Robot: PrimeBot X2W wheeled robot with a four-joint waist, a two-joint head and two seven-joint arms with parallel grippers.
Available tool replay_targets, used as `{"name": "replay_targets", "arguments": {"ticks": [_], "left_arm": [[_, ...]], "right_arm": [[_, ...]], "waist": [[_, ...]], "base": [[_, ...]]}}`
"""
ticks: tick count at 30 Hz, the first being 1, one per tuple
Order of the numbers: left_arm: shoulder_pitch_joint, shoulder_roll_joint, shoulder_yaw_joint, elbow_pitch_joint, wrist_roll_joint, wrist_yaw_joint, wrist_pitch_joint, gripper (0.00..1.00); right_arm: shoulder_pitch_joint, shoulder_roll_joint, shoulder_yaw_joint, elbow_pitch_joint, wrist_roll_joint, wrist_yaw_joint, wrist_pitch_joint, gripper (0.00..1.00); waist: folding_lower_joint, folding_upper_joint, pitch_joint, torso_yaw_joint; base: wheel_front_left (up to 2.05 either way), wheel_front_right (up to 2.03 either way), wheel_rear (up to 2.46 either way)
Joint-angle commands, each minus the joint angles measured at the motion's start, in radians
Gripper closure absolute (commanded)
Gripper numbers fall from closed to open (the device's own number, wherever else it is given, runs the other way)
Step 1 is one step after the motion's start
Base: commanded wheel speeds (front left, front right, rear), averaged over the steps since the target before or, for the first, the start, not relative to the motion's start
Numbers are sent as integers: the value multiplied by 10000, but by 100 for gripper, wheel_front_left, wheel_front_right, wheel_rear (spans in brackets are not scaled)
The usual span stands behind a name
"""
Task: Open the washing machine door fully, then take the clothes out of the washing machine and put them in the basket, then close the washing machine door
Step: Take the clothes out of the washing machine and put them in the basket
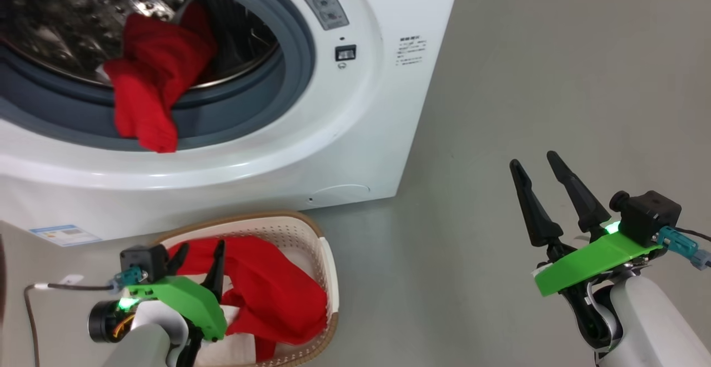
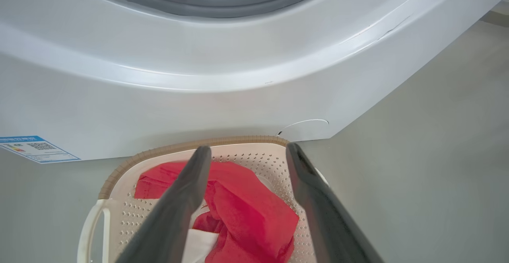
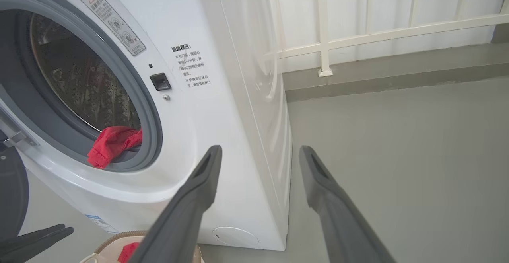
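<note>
Pale forearms (image 1: 650, 317), green brackets (image 1: 594, 256), black cameras (image 1: 650, 217) — teal plugs (image 1: 672, 238), dark end effector fingers (image 1: 575, 189)

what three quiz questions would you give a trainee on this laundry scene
1. True or false: the left tool hangs open over the cream-white perforated plastic basket.
2. Fill in: the right tool is ____ and holds nothing.
3. Where does the bright red fabric garment at the big white washing machine lie? A: in the left tool. B: draped over the grey rubber ring. C: in the right tool.
Key: 1 true; 2 open; 3 B.
</note>
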Motion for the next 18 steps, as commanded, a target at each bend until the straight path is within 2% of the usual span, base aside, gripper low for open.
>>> {"name": "replay_targets", "arguments": {"ticks": [1,18], "left_arm": [[193,370,355,-292,120,-30,-125,0],[1903,564,2167,-3337,1223,396,-126,0]], "right_arm": [[151,-48,172,-183,-3,16,-120,0],[568,-22,199,-80,-19,16,-120,0]], "waist": [[0,-1,-150,149],[0,-1,-941,741]], "base": [[0,0,0],[0,0,0]]}}
